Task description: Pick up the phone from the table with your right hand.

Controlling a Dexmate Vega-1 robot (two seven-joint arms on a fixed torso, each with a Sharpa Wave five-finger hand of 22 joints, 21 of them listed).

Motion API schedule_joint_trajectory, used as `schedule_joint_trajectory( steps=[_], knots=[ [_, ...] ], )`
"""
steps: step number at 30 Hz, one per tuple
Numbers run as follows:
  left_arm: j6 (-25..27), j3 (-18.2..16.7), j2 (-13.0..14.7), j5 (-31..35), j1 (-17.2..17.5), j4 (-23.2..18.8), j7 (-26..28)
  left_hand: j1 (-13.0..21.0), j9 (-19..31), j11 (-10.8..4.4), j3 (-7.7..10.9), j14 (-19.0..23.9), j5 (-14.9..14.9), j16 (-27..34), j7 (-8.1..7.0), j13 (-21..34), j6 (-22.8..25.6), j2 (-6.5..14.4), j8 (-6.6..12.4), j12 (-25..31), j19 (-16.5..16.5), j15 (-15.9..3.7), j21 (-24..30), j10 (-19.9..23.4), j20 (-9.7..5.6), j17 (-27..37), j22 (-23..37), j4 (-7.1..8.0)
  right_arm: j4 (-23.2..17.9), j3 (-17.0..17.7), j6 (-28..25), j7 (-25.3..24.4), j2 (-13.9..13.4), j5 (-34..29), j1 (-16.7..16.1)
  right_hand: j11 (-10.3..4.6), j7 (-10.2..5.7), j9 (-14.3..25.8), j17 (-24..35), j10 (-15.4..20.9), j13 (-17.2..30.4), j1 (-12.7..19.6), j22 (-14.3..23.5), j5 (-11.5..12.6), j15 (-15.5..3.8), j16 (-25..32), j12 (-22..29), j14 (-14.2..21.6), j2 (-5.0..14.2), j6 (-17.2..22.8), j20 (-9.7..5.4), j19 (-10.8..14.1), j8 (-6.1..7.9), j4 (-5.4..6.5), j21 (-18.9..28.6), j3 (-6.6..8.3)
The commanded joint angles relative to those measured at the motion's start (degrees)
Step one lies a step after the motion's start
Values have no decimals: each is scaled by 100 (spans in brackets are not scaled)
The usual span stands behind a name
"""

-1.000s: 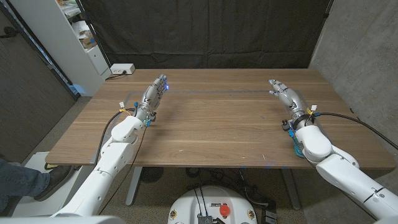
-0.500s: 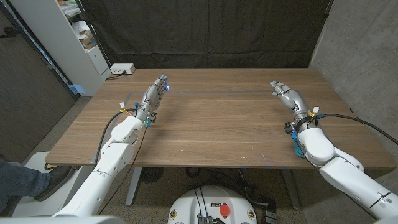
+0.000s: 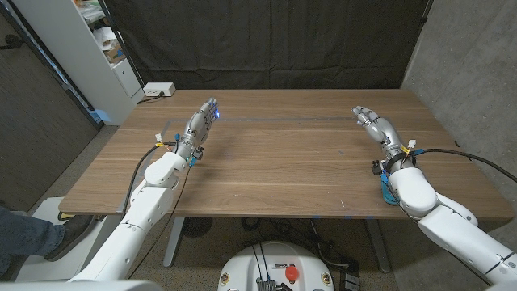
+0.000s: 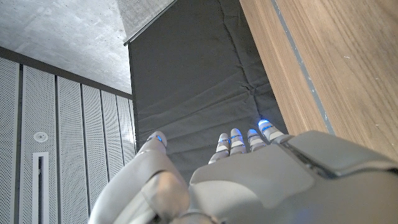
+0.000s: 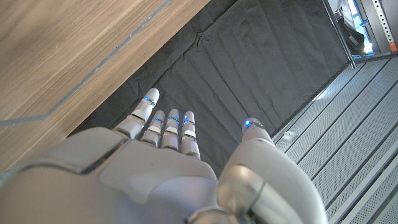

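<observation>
I see no phone on the wooden table (image 3: 275, 162). My right hand (image 3: 374, 124) is over the table's right side, fingers straight and a little apart, holding nothing. Its wrist view shows the palm side of the right hand (image 5: 168, 162) reaching toward the table's far edge and the black curtain. My left hand (image 3: 200, 123) is over the table's left side, fingers extended and empty. In its own wrist view the left hand (image 4: 249, 174) points the same way, past the table edge.
A black curtain (image 3: 266, 40) hangs behind the table. A white power strip (image 3: 158, 90) lies on the table's far left corner, beside a white shelf unit (image 3: 97, 40). A concrete wall (image 3: 468, 73) stands close on the right. A person's leg (image 3: 24, 230) shows at bottom left.
My right arm has drifted slightly to the right and toward me, with the hand still open. The left arm has not moved.
</observation>
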Motion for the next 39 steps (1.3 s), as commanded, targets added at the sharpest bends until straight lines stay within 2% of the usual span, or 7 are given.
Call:
schedule_joint_trajectory(
  steps=[1, 17, 39],
  knots=[
    [-65, -13, 30, -34, 12, -2, -47, 6, -7, -13, 18, -10, -36, 2, 20, 8, 37, 77, -5, 0, -692, 4, -36, 12, -26, -3, 28, -22, -205, 69, -327, -92, -60, -190, -85, -12, 3, 10, 11, 57, 7, 35, 31, 31, 0, 1, -19, 78, 0, 44, -17, 59, 47, -20, -13, 6],
    [-75, 1, 42, -35, 9, -20, -49, 5, -7, -20, 10, -11, -38, 0, 19, 7, 43, 84, -7, -8, -686, 1, -72, 18, -19, -2, 29, -34, -504, 262, -752, -272, -107, -373, -356, -18, -3, -7, -1, 74, 6, 35, 31, 39, 0, -1, -39, 99, 15, 55, -16, 80, 45, -30, -52, -9],
    [-91, 48, 42, -26, 35, -49, -36, 2, -7, -26, 0, -12, -40, -3, 13, 7, 53, 98, -7, -20, -678, 3, -125, 20, -14, -2, 31, -51, -699, 475, -913, -500, 26, -585, -788, -32, -17, -26, -17, 115, 6, 39, 32, 49, -5, -2, -55, 135, 36, 99, -21, 115, 54, -44, -100, -27]
  ],
)
